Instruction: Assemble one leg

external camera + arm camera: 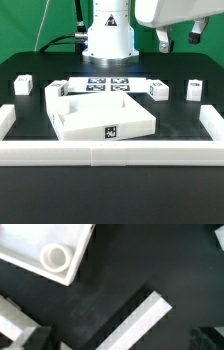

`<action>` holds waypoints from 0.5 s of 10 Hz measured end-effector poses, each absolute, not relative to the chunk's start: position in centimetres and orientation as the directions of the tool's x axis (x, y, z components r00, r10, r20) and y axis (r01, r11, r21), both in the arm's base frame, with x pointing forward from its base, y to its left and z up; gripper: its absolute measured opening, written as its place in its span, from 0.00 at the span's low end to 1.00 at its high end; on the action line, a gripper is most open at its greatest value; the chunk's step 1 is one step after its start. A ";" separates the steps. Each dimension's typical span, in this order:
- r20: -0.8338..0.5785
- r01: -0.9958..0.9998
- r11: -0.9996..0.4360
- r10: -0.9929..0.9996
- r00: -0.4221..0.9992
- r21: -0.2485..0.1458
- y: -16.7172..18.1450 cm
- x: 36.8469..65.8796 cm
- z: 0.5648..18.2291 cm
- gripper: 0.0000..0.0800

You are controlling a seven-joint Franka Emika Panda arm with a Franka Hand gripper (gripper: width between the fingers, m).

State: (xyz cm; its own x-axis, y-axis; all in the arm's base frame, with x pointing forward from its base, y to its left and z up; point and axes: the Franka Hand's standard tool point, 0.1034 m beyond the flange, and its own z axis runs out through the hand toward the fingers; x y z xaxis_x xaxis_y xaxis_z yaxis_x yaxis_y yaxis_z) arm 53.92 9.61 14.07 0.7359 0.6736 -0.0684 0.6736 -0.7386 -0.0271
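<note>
Four small white legs with marker tags stand on the black table in the exterior view: two on the exterior view's left [24,85] [57,90] and two on its right [157,89] [193,90]. My gripper [179,38] hangs high above the right pair, open and empty, touching nothing. In the wrist view the gripper [120,341] shows only as dark fingers [30,339] at the picture's edge, set far apart with nothing between them. Part of a leg shows at the wrist view's upper right edge.
The large white tray-like part [70,118] lies at the table's middle; one corner with a round hole shows in the wrist view [30,246]. The marker board [108,84] lies behind it. A white rail [110,152] borders the table. A white bar [150,317] crosses the wrist view.
</note>
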 end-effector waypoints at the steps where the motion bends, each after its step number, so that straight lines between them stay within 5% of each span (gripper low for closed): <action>1: -0.075 0.660 -0.751 0.660 0.747 -0.029 9.7 53.8 14.1 0.81; 5: -0.075 0.660 -0.751 0.660 0.748 -0.029 9.7 53.8 14.0 0.81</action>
